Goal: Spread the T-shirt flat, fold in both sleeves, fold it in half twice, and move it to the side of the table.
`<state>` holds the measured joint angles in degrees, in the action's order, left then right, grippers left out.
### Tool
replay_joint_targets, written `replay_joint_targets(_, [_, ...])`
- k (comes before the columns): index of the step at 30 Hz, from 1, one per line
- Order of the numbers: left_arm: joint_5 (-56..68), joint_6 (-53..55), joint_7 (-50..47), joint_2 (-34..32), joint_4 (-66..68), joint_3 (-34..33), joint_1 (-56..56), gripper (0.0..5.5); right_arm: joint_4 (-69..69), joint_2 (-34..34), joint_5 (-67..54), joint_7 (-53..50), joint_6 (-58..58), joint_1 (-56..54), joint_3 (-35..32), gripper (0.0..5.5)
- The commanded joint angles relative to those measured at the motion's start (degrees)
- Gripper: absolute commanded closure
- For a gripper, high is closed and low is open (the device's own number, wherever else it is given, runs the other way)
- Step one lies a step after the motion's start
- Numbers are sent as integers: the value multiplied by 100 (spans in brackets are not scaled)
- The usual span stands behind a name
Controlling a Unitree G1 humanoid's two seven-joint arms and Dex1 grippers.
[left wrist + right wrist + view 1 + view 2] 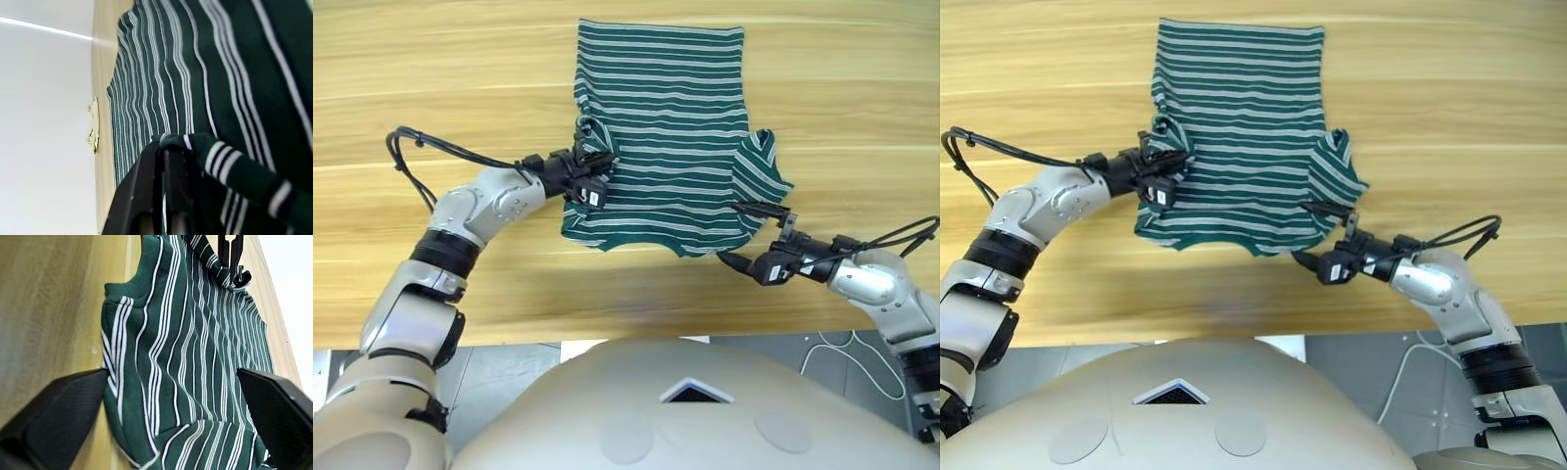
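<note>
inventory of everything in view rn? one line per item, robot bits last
T-shirt: one, dark green with white stripes, lying on the middle of the table, both sleeves partly turned in.
table: one, light wood, under the T-shirt.
cable: one, white, on the grey floor past the table's near edge, on the robot's right.
left gripper: one, black, shut on the T-shirt at its left side.
right gripper: one, black, open, straddling the T-shirt's near right edge.
</note>
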<state>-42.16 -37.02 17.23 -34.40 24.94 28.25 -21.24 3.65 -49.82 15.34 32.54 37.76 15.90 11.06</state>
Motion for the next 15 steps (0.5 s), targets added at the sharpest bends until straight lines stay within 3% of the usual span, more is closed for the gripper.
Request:
replay_joint_targets(1, [16, 115, 228, -23, 217, 82, -51, 524, 96, 33, -67, 10, 8, 37, -76, 62])
replay_joint_targets(5, [359, 23, 335, 85, 110, 46, 42, 476, 168, 98, -242, -115, 9, 9, -246, 62])
replay_joint_targets(9, [513, 15, 166, 151, -13, -79, 40, 414, 251, 223, -526, -313, -49, -90, -635, 11])
replay_joint_targets(12, [532, 27, 62, 171, -54, -150, 63, 373, 166, 237, -550, -467, -171, -193, -988, 10])
replay_joint_targets(15, [558, -18, 46, 185, -66, -131, 111, 327, -164, 144, 160, -907, -632, -336, -1404, 10])
